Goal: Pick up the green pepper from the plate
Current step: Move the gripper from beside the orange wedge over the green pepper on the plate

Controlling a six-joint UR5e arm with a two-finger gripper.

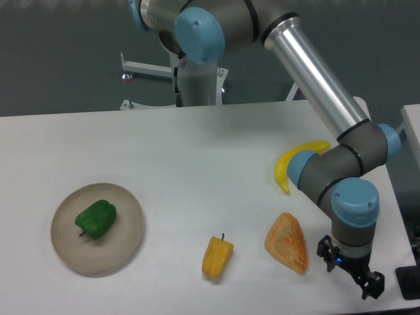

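Bench point(197, 151): white, carries everything; I judge the items are spread well apart so I can come down on any one cleanly
My arm point(321, 85): reaches across to the near right corner, far from the target
Plate point(128, 246): beige, near left, holds only the pepper
Pastry wedge point(287, 243): just beside my wrist
Banana point(292, 164): partly behind my elbow
Green pepper point(96, 219): lying on its side about at the plate's middle, long axis slanting from lower left to upper right, stem end low-left I think
Yellow pepper point(217, 256): between plate and pastry, not my target
My jaws: on my gripper point(351, 272), pointing down, seemingly apart and empty
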